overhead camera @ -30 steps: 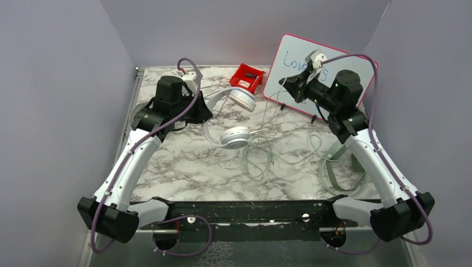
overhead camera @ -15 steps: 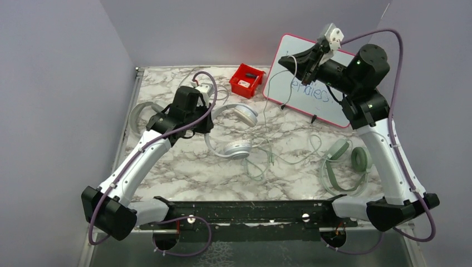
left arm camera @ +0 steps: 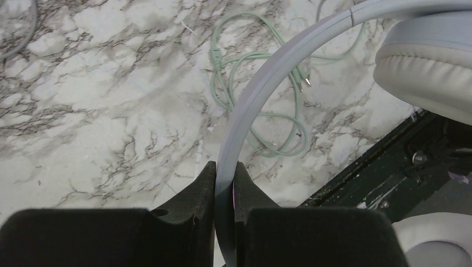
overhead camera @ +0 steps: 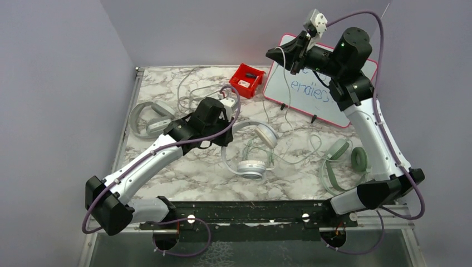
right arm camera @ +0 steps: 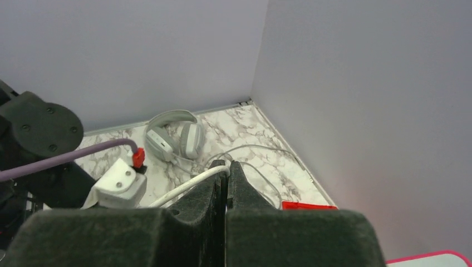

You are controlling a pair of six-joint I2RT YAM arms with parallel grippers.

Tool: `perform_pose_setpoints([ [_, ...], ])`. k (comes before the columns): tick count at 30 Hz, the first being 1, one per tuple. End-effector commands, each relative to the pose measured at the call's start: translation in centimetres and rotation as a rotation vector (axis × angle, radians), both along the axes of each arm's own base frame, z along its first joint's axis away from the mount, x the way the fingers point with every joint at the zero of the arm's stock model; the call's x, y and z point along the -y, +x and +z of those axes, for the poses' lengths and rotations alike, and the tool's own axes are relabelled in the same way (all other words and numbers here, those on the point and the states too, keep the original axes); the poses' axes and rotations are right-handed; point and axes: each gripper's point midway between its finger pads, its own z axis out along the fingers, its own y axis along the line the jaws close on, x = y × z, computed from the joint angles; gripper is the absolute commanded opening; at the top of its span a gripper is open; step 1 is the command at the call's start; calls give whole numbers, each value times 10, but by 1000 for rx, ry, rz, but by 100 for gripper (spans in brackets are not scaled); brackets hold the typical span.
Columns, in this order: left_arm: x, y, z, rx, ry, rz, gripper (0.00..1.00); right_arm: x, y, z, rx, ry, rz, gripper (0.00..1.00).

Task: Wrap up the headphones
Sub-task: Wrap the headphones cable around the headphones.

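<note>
The headphones number three pairs on the marble table (overhead camera: 183, 172). At the far left lies a grey-green pair (overhead camera: 149, 119), its cups close together and a thin pale cable trailing away from it toward the back wall.

Right of it, the left arm reaches over the middle of the table, and the left gripper (overhead camera: 221, 140) has its jaws closed tight on the headband of the white pair (overhead camera: 251, 168). The left wrist view shows the band pinched between the two black fingers (left arm camera: 201, 186) with no gap. One padded cup fills the upper right of that view. Beside the white pair, a mint cable (left arm camera: 213, 61) lies in loose loops on the marble, its plug ends near the band.

Behind these, near the back wall, sits a small red bin (overhead camera: 246, 79) with something dark inside. To its right a pink-edged whiteboard (overhead camera: 317, 105) leans up from the table. It bears blue handwriting that reads roughly "endles"; the right arm hides whatever is written above it.

The right gripper (overhead camera: 273, 54) is held high in front of the board's top edge, its jaws pressed together on a thin white cable (right arm camera: 186, 188), which hangs from there toward the table.

At the far right, near the right arm's base, the mint pair (overhead camera: 359, 158) lies on the marble with its cable running off left to the loose loops by the white pair.
</note>
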Motion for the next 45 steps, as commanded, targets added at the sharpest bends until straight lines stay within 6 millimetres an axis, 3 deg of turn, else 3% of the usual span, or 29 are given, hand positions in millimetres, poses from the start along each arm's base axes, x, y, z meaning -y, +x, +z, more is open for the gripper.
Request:
perform_pose_setpoints([
  [1, 33, -3, 7, 22, -43, -28, 0, -10, -2, 10, 5, 17, 35, 1],
  [4, 44, -8, -2, 4, -25, -46, 0, -12, 3, 14, -3, 30, 28, 1],
  [9, 64, -16, 5, 24, -61, -89, 0, -13, 18, 16, -22, 29, -9, 1],
  [20, 99, -32, 15, 66, -51, -179, 0, -42, 56, -19, -111, -40, -86, 1],
  [30, 87, -46, 39, 146, -116, -193, 0, -28, 113, -77, -257, -98, -331, 0],
  [38, 82, -54, 70, 243, -210, -233, 0, -39, 115, -116, -330, -162, -269, 1],
  [45, 71, -53, 113, 380, -313, -209, 0, -31, 106, -157, -438, -198, -232, 1],
])
